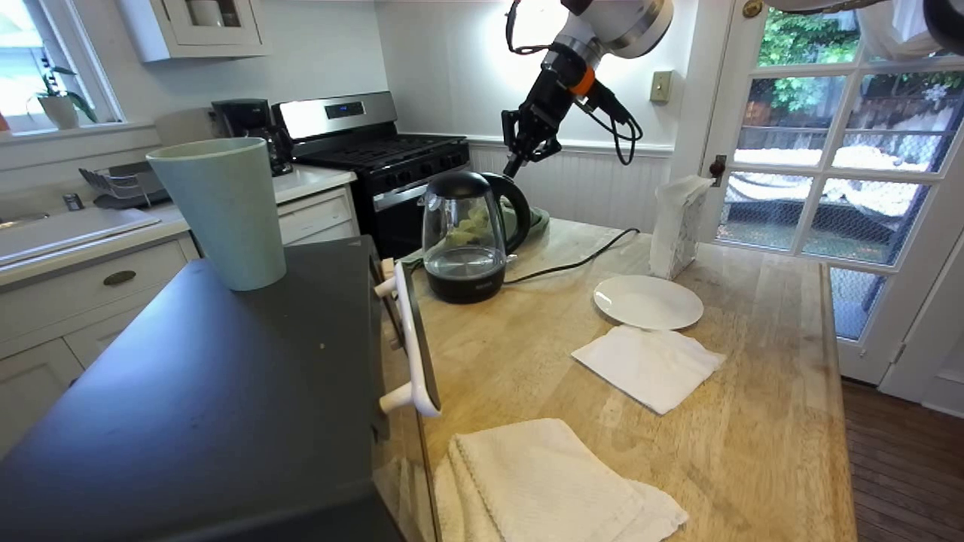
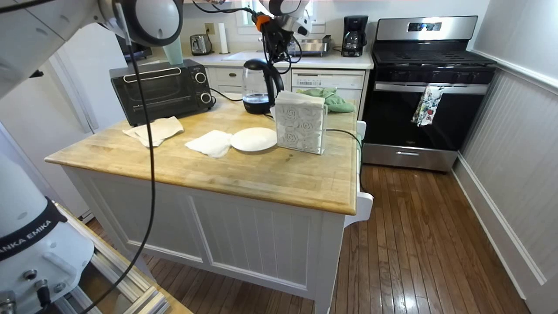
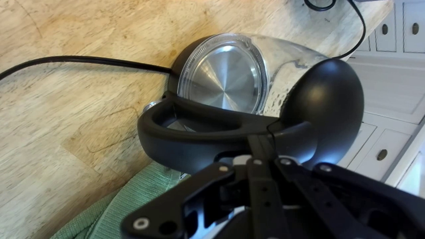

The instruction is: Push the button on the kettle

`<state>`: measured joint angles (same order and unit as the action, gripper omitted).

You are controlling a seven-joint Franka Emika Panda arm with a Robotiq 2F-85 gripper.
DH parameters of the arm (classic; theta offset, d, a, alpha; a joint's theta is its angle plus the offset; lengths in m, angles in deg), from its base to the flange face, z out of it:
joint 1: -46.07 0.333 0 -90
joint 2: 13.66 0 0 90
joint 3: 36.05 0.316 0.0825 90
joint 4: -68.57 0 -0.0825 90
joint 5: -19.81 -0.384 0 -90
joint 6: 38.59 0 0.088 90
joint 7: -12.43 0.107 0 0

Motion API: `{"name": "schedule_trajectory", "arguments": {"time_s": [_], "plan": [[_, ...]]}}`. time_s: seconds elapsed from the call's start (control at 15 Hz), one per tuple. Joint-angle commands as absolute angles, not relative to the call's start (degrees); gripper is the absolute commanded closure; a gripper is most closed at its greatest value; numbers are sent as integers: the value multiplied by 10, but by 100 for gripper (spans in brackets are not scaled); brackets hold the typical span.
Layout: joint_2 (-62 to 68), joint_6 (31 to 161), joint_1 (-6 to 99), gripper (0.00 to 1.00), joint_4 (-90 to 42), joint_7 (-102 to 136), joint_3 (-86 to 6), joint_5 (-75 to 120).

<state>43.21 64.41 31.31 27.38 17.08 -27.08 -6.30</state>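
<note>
Jaws pressed together, nothing between them, presumably to make the gripper one firm poker! Big wooden tabletop carries the action; on it stands the kettle, upright, likely to take a downward press. And here's its handle, upper end just below the jaws' tips, by the black lid; touching or not, can't tell. Button? Can't pick it out.

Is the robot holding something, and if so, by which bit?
Nothing is held: the fingers are shut together, with nothing visible between them. Their tips are at the top of the kettle handle, not around it.
</note>
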Motion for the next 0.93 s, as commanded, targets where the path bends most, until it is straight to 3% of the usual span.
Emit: {"name": "schedule_trajectory", "arguments": {"time_s": [0.0, 0.87], "plan": [[459, 651, 319, 100, 320, 182, -274, -58], [481, 639, 338, 100, 341, 181, -276, -41]]}}
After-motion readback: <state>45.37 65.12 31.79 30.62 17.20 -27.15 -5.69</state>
